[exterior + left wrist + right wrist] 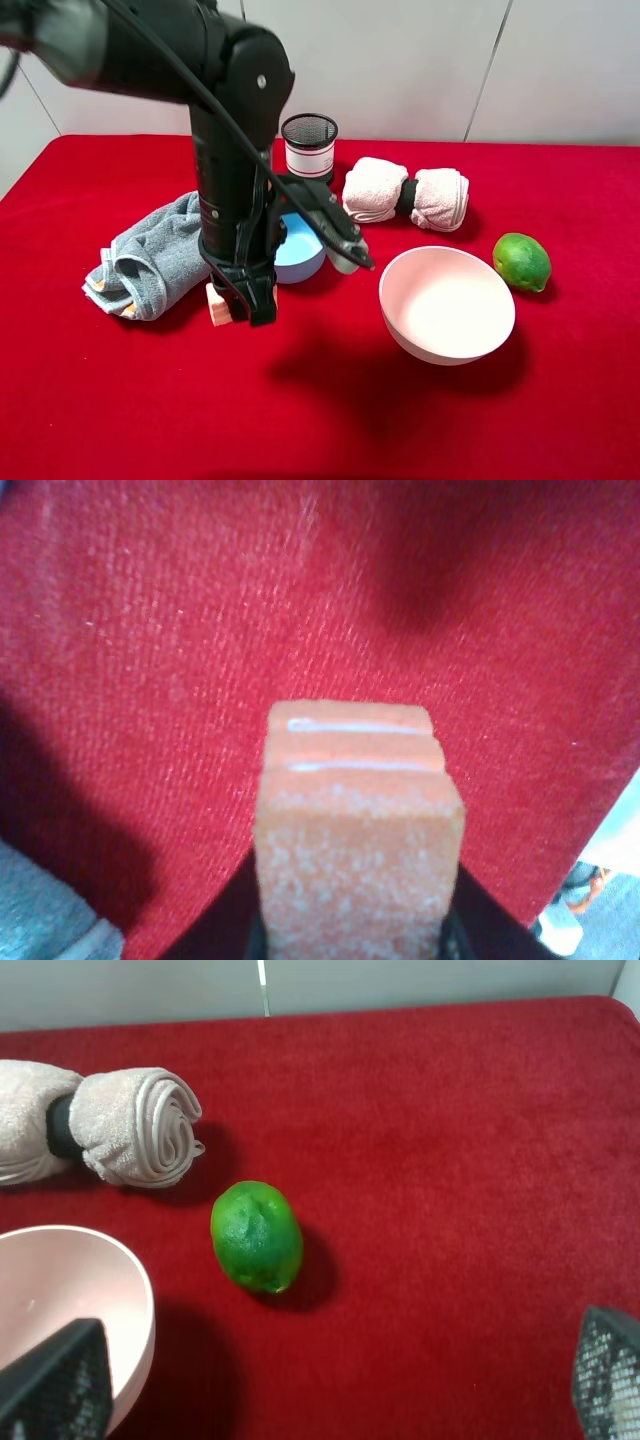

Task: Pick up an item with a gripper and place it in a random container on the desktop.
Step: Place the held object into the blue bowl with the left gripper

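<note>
My left gripper [245, 308] points straight down and is shut on the item, a peach-pink block [217, 305], low over the red desktop [120, 400]. In the left wrist view the block [358, 830] fills the gap between the two black fingers [232, 920], with red cloth beyond it. The container, a small light-blue bowl [300, 256], stands just right of and behind the gripper, partly hidden by the arm. My right gripper [330, 1390] is open and empty, and its arm does not show in the exterior high view.
A larger pale pink bowl [440, 352] stands right of centre, with a green lime [521, 261] beside it. A rolled pink towel [405, 195] and a black mesh cup [308, 145] are at the back. A grey towel [150, 255] lies left of the arm.
</note>
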You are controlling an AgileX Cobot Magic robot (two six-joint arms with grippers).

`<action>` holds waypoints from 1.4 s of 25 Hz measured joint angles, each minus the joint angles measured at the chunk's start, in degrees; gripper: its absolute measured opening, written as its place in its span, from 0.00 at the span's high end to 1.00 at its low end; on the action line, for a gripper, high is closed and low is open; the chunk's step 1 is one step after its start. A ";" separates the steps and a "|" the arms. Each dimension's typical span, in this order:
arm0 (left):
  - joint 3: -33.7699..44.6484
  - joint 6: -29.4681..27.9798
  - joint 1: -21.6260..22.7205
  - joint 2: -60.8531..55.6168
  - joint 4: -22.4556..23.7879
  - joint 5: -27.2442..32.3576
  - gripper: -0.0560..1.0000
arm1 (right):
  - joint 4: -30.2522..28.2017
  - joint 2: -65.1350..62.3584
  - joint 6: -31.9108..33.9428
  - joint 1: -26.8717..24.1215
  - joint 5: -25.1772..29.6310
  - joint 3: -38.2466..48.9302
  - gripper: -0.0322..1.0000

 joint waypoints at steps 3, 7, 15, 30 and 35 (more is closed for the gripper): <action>-1.12 -0.05 0.00 -1.04 0.14 0.83 0.70 | 0.00 0.00 0.00 0.00 0.00 0.00 0.30; -3.59 -0.37 0.00 -1.24 1.12 2.07 0.70 | 0.00 0.00 0.00 0.00 0.00 0.00 0.30; -8.42 -2.08 0.00 -1.20 5.11 2.56 0.71 | 0.00 0.00 0.00 0.00 0.00 0.00 0.30; -18.65 -1.97 3.52 7.47 5.88 4.67 0.71 | 0.00 0.00 0.00 0.00 0.00 0.00 0.30; -22.30 -1.93 4.61 11.37 5.88 4.67 0.71 | 0.00 0.00 0.00 0.00 0.00 0.00 0.30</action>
